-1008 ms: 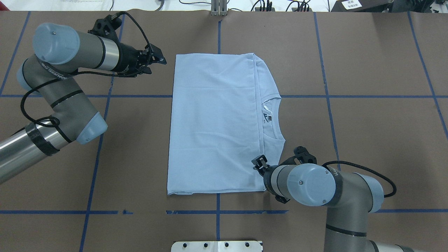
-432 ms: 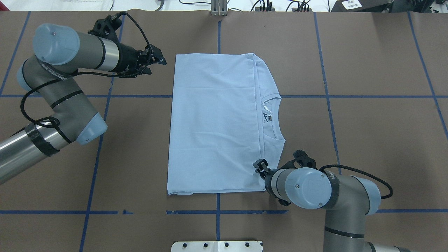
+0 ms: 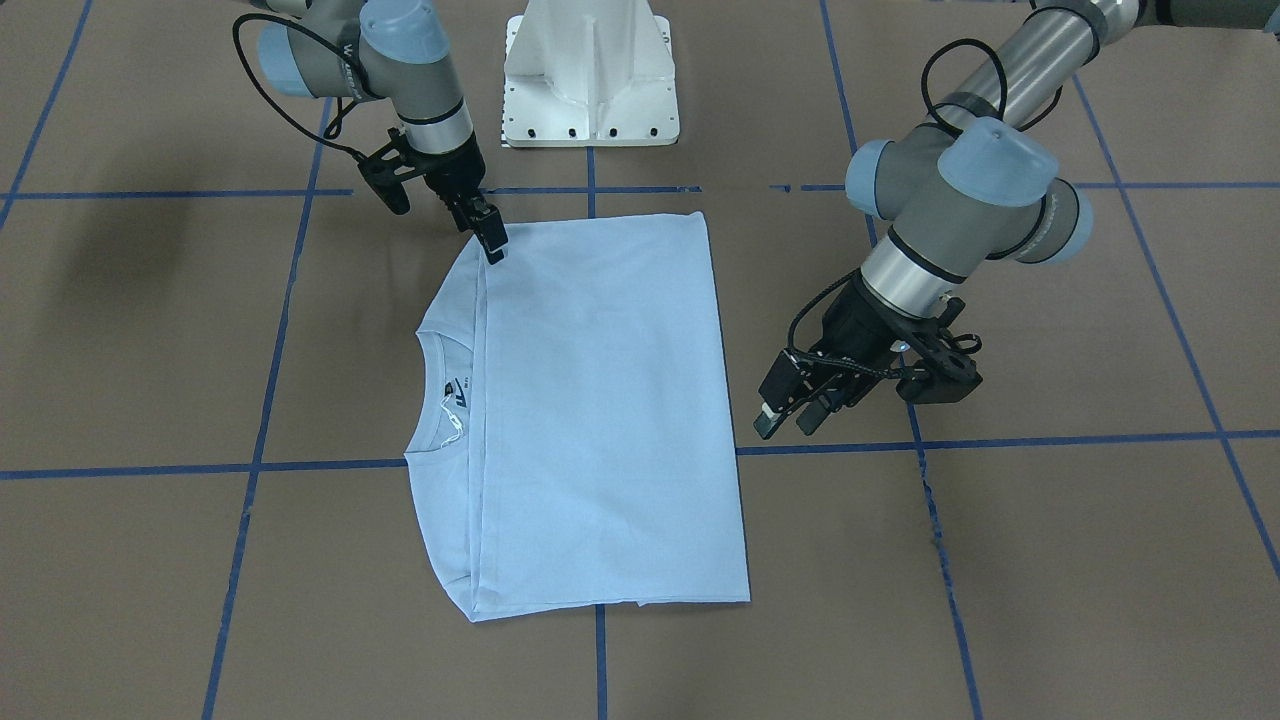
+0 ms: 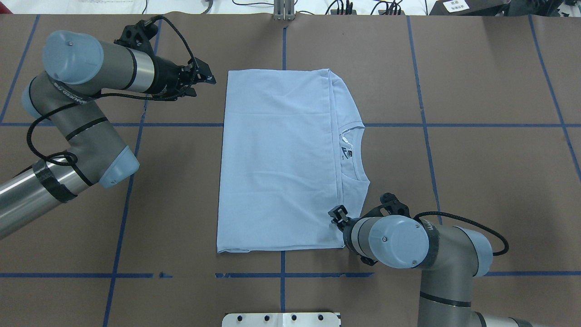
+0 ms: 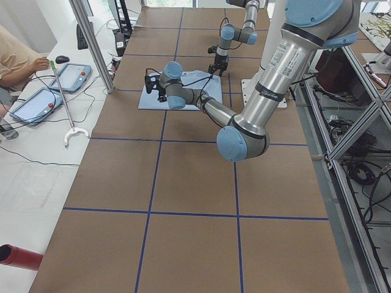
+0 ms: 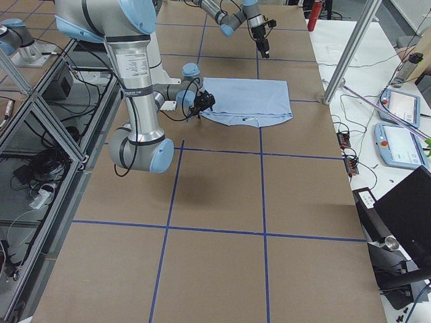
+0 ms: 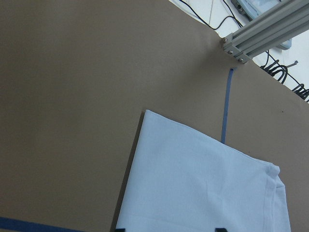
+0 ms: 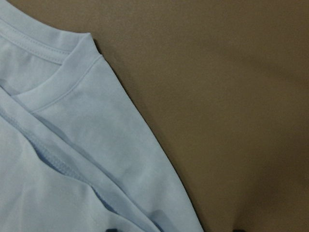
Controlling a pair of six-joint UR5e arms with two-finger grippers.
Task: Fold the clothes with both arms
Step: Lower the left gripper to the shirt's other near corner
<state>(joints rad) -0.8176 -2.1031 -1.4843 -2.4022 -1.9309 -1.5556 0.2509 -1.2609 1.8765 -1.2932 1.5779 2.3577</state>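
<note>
Shirt [image 4: 277, 159] is already folded to a rectangle, w/ more folds judged left; L gripper [image 4: 209, 78] is spread open nearby, R gripper [image 4: 337, 213] open at its edge.

Light blue T-shirt [image 4: 277, 159] on brown table [image 4: 476, 181] gridded in blue.
</note>
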